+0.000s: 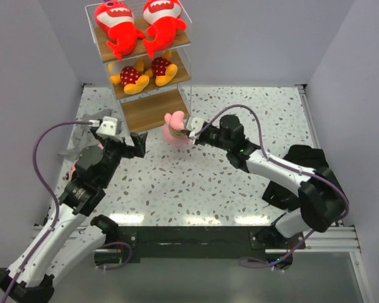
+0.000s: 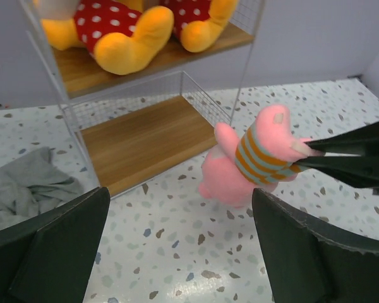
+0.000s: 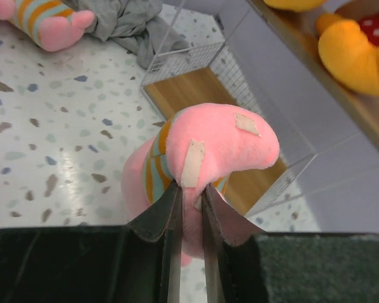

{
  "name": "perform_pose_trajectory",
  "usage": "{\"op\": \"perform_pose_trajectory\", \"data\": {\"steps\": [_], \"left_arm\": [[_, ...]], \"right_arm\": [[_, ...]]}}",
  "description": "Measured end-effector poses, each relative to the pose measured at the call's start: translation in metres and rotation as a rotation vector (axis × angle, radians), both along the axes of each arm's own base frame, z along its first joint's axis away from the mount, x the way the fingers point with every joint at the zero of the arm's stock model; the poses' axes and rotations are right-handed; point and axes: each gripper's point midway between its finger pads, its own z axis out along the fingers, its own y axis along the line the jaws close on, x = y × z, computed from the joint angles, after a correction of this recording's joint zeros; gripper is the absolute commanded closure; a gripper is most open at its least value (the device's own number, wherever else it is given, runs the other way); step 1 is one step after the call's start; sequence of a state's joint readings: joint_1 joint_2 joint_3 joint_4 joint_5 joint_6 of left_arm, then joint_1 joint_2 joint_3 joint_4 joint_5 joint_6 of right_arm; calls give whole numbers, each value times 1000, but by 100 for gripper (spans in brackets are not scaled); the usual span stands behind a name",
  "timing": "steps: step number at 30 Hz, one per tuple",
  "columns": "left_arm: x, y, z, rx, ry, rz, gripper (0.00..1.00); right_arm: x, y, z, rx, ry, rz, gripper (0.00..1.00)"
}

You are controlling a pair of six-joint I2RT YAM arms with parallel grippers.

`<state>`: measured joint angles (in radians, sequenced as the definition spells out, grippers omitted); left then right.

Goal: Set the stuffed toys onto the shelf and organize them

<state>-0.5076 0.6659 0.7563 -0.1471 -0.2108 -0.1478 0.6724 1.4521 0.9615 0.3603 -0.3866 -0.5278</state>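
Clamping the pink striped toy [image 2: 237, 167] by its right end, the right fingers [image 3: 155, 222] cover that end; its long axis tilts down leftward. Left fingers [image 2: 303, 252] gape, empty.

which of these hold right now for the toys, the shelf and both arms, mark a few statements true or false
1. Both red sharks sit on the top board of the shelf. True.
2. A pink toy already lies on the lowest board. False: the bottom board is bare.
3. The right jaws are shut on a pink striped toy. True.
4. The left jaws grip the cloth. False: they stand open and hold nothing; the grey cloth lies on the table beside the shelf.
5. A second pink toy lies on the table next to the grey cloth. True.
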Motion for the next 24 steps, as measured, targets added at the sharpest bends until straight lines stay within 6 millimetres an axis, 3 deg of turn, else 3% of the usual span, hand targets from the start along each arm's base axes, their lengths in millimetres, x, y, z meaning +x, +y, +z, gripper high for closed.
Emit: {"op": "perform_pose_trajectory", "data": {"steps": [5, 9, 13, 17, 24], "left_arm": [[-12, 38, 21, -67, -78, 162, 0], [-17, 50, 24, -94, -94, 220, 0], [-17, 55, 21, -106, -88, 251, 0], [-18, 57, 22, -119, -91, 256, 0], [-20, 58, 25, -139, -96, 258, 0]], "right_arm": [[37, 25, -28, -76, -247, 32, 100], [65, 42, -61, -160, -395, 52, 100], [93, 56, -70, -195, -571, 32, 100], [108, 63, -58, -196, -678, 6, 100], [122, 73, -1, -157, -850, -35, 100]]}}
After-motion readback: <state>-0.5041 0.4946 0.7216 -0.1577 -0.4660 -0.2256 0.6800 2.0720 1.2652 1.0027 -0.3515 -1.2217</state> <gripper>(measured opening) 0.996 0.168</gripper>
